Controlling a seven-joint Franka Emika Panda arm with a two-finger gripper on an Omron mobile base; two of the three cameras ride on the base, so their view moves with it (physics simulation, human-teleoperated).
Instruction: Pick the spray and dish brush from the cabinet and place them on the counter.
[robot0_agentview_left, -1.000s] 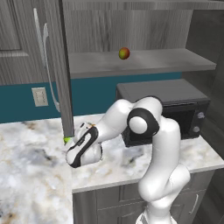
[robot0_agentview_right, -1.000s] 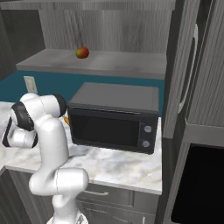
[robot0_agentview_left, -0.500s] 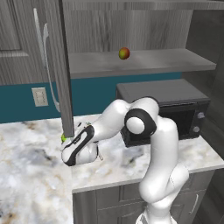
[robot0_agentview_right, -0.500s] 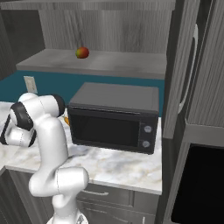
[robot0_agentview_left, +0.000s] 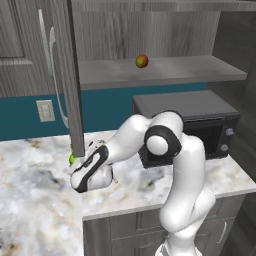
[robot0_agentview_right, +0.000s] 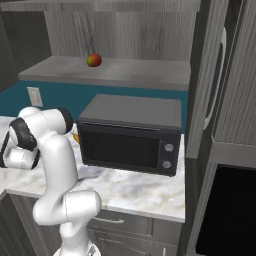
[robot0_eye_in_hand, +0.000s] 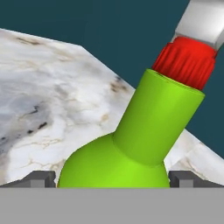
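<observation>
Spray (robot0_eye_in_hand: 131, 144) is held above the marble bench (robot0_agentview_left: 30, 200) near its back edge beside the open cabinet door (robot0_agentview_left: 70, 75), neck pointing away from the hand, body gripped between wide-spread jaws of the gripper (robot0_eye_in_hand: 113, 178).

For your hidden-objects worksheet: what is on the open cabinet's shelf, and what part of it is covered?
An apple sits alone on the cabinet shelf. The open door covers the shelf's left end in the left base view, so anything there cannot be seen.
</observation>
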